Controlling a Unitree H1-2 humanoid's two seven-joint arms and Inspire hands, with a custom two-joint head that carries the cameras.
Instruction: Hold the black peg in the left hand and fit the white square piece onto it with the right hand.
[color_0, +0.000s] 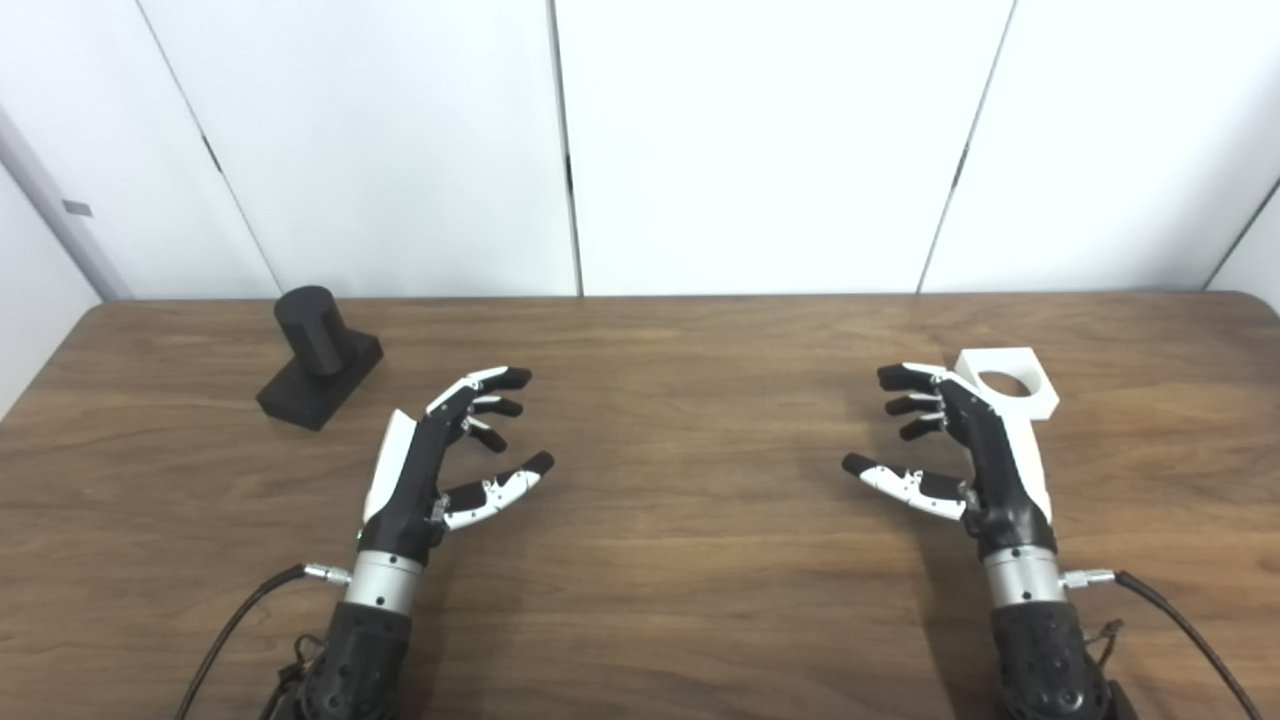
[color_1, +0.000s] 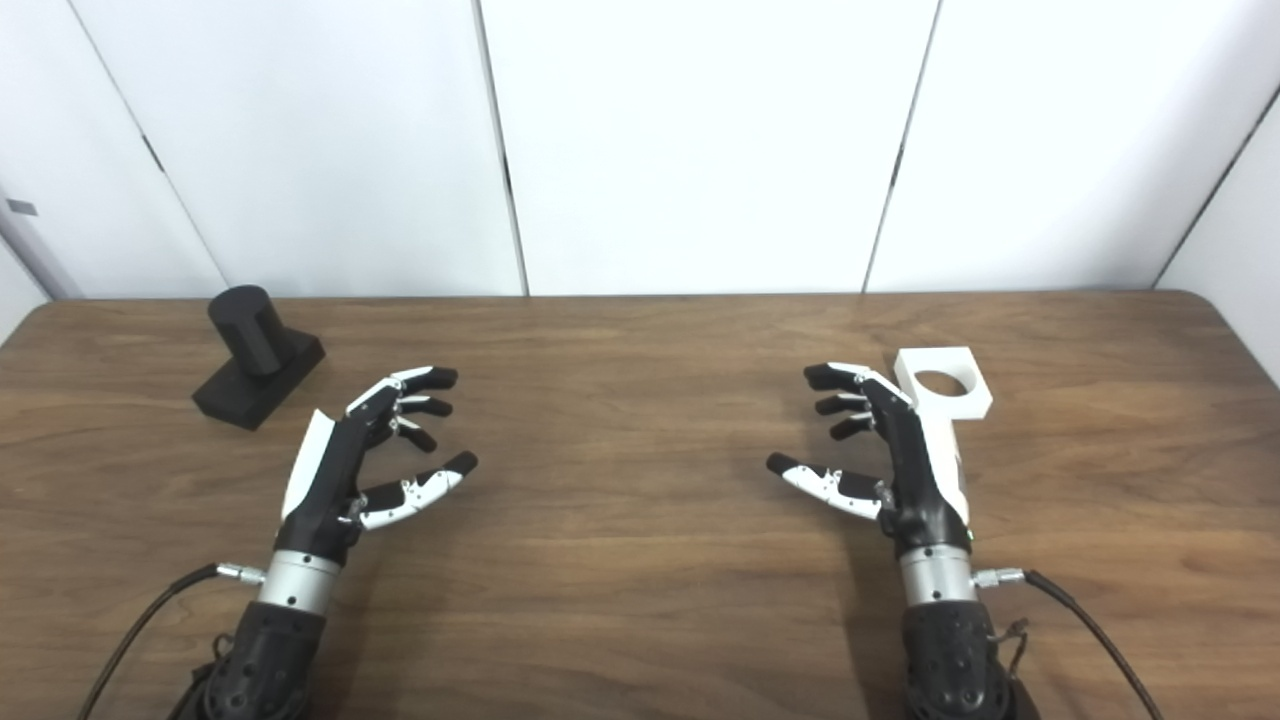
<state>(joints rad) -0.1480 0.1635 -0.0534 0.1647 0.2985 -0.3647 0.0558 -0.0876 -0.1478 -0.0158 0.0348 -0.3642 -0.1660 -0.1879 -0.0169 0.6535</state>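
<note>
Wood table (color_0: 680, 560) carries everything, both arms up from the near edge, palms facing each other. Left hand (color_0: 440, 460) hovers low over the wood, fingers spread and a bit curled, thumb out, holding nothing. Right hand (color_0: 950, 450) mirrors it, also spread and empty. Looks like a ready pose, each hand parked on the side of the part it has to take. Peg (color_0: 318, 355) sits beyond and to the outer left of the left hand, apart from it, a black cylinder upright on its block base, so a side wrap looks feasible. White piece (color_0: 1010, 382) lies flat just beyond the right hand's fingers, slightly to its outer side, round hole up; touching or not, can't tell. Flat on the wood, it likely needs an edge pinch. Nothing grasped yet, task not started.
</note>
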